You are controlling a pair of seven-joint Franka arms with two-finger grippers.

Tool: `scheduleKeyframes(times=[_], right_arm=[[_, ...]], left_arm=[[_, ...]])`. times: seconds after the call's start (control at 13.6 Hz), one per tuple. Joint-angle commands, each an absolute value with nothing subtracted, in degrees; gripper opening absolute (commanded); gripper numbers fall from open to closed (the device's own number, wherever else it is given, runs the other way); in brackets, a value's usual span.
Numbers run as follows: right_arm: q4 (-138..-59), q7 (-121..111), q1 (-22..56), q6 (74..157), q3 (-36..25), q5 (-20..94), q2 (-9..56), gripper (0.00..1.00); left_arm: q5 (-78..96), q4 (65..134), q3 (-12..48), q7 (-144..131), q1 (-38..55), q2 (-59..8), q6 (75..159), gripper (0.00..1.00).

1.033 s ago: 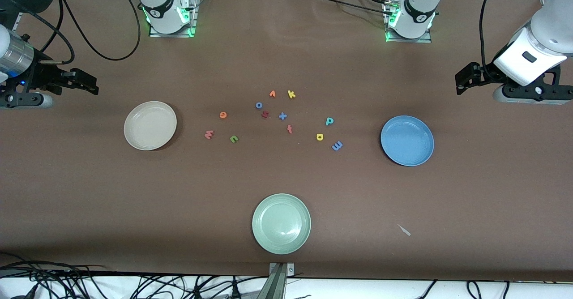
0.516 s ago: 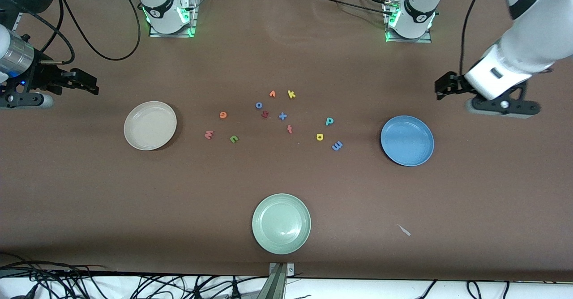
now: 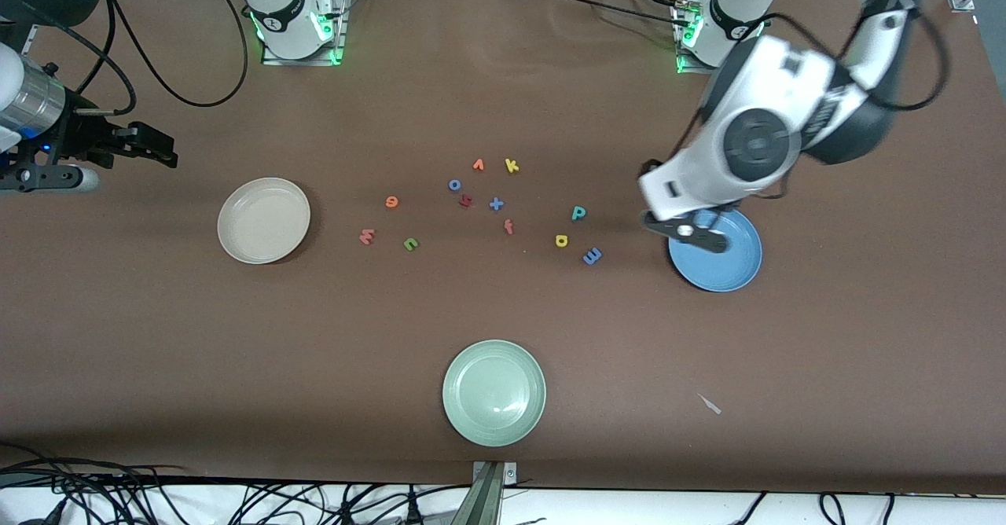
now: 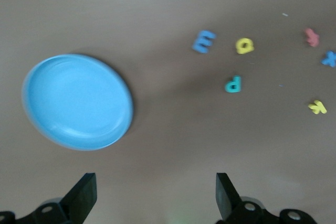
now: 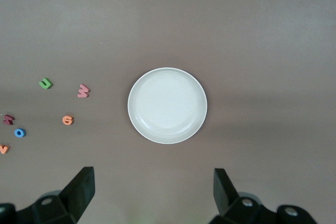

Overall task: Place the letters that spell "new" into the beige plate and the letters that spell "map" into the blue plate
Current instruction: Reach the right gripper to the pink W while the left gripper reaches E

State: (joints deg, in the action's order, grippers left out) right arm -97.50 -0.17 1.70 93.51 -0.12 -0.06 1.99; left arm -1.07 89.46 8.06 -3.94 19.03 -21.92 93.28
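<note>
Brown surface below me: my left end effector, fingers wide, hovers over the blue plate beside m, a, p; right end effector waits, wide, near the beige plate.

Beige plate between spread fingers — scattered letters beside it

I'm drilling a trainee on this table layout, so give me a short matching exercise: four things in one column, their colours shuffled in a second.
Things:
1. letter m
2. letter n
3. letter a
4. plate nearest the front camera

Colours:
A. yellow
B. pale green
C. periwinkle blue
D. green

Pairs: 1-C, 2-D, 3-A, 4-B
</note>
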Motion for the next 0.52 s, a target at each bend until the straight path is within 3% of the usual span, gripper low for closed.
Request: scheduleKeyframes(times=[0.0,0.44], right_arm=[[-97.3,-0.09,3.42,94.22,0.53,0.35,3.69,1.0],[-94.48,0.44,9.48,99.81,1.76,1.49,14.84,1.0]], left_arm=[[-0.09,87.45,9.48,-0.8,19.95,-26.35,98.85,1.0],[-0.97,88.67,10.37,4.04,22.23,-35.94,112.21,1.0]])
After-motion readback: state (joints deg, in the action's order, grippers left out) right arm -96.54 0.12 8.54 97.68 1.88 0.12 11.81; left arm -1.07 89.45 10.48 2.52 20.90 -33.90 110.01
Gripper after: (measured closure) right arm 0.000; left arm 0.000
